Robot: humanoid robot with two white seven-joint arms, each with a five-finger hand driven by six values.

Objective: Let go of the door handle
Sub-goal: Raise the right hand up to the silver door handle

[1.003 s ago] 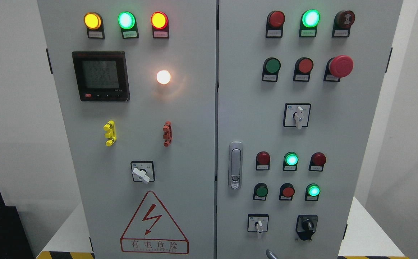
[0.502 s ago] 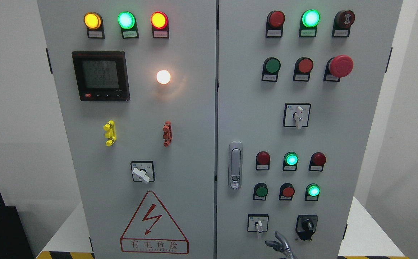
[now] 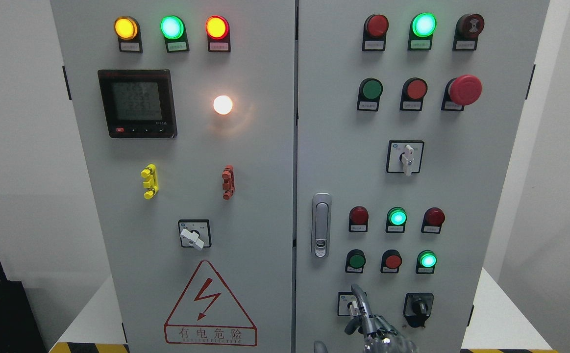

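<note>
— White walls flank the grey cabinet point(image 3: 245, 196). Where's the door handle point(image 3: 321, 224)?

— Up and to the left of the right hand point(image 3: 375, 326), clear of the fingers point(image 3: 360, 300), its long axis vertical.

— And the fingers?

— Mostly curled, holding nothing; one points up over a small selector switch point(image 3: 352, 304), probably not touching.

— Left hand?

— Unseen.

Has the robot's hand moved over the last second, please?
Yes. The hand has risen from the bottom edge, and one of its fingers now overlaps the small selector switch, below the untouched door handle.
</note>
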